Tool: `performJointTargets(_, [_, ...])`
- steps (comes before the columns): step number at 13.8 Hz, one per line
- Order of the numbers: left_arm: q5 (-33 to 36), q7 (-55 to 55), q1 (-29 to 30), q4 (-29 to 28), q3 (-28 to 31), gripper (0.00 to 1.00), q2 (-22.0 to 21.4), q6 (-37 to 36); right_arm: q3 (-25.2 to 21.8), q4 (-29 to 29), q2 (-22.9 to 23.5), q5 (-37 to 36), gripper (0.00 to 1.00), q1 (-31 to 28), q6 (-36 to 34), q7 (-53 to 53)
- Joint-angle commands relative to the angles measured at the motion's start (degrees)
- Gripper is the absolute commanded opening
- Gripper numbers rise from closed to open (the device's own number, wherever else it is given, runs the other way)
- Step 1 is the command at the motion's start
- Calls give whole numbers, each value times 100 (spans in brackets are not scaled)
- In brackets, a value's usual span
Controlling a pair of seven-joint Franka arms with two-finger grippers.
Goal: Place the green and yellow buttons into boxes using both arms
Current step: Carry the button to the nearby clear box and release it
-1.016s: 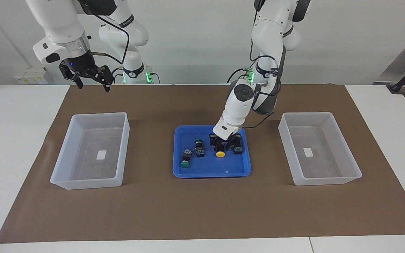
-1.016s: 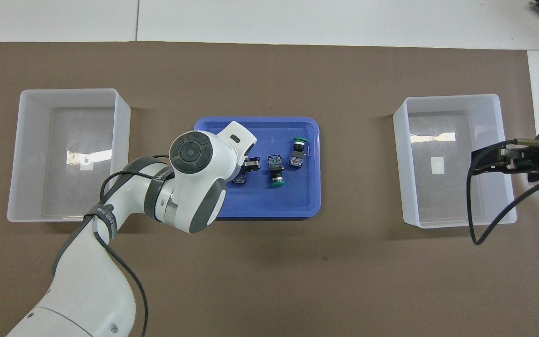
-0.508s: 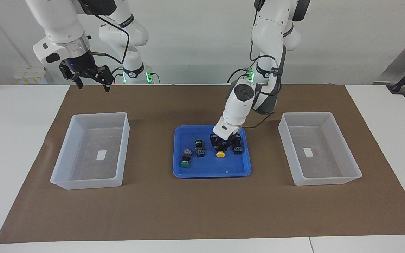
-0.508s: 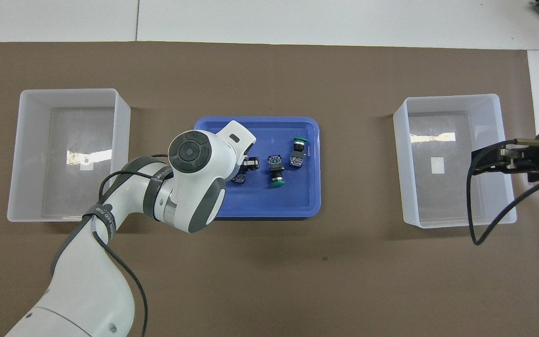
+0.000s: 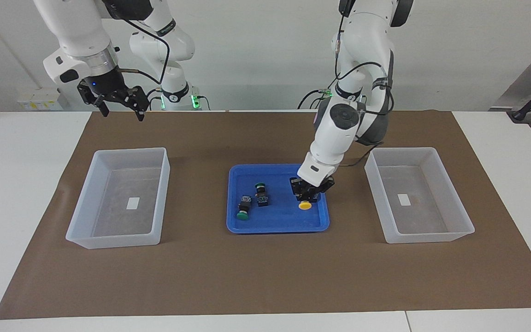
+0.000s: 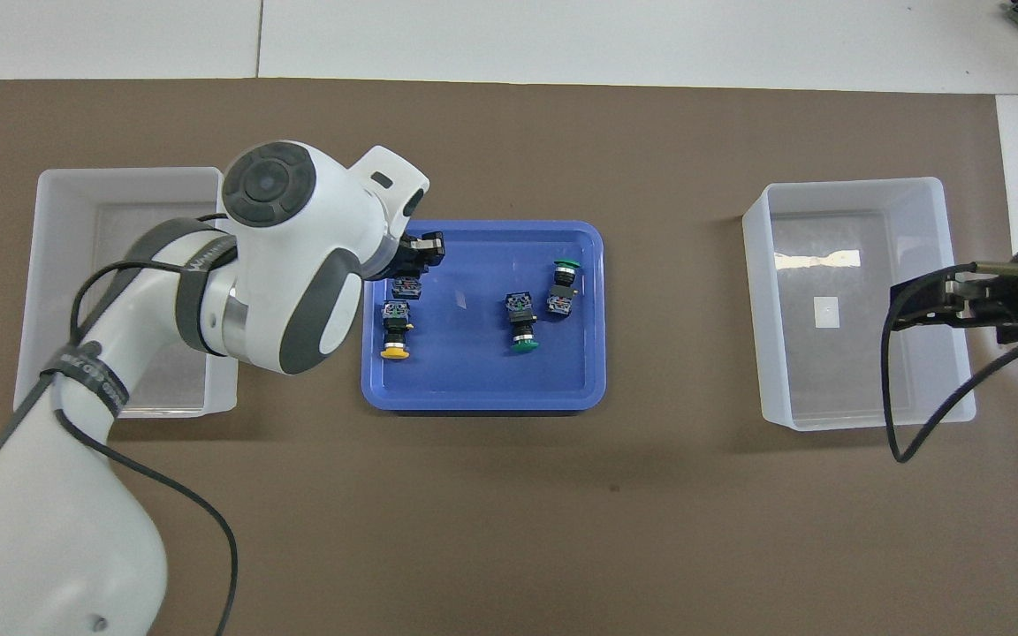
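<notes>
My left gripper (image 5: 309, 191) is low over the blue tray (image 5: 274, 226), shut on a yellow button (image 5: 305, 205) whose cap points down. In the overhead view only that button's body (image 6: 406, 287) shows, below the gripper (image 6: 421, 256). The second yellow button (image 6: 395, 340) lies in the tray right beside it; the gripper hides it in the facing view. Two green buttons (image 5: 260, 186) (image 5: 242, 215) lie in the tray toward the right arm's end. My right gripper (image 5: 123, 115) is open and empty, and waits in the air by its box (image 5: 118, 240).
The tray sits mid-table on a brown mat between two translucent boxes, both empty but for a white label. The box at the left arm's end (image 5: 427, 237) stands close to the tray; in the overhead view (image 6: 58, 185) the left arm partly covers it.
My left gripper has carried the yellow button across the tray toward the left arm's end, and the arm has swung the same way. The right arm has not moved.
</notes>
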Motion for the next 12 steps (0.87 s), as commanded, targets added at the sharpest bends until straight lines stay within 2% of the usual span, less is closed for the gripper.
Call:
performJointTargets(1, [34, 554, 653, 708, -19, 0, -66, -1090, 28, -130, -124, 166, 100, -85, 50, -148])
performJointTargets(4, [8, 1807, 1514, 789, -1, 0, -171, -1445, 28, -139, -124, 166, 100, -85, 50, -148])
performJointTargets(6, [7, 2811, 2121, 571, 7, 0, -232, -1428, 28, -139, -124, 166, 100, -85, 50, -148])
performJointTargets(9, [51, 3420, 2431, -411, 60, 0, -618, -982, 28, -139, -124, 166, 100, -85, 50, -148])
performJointTargets(12, [183, 3439, 2414, -1730, 69, 0, -953, 221, 28, -139, -124, 166, 100, -85, 50, -148])
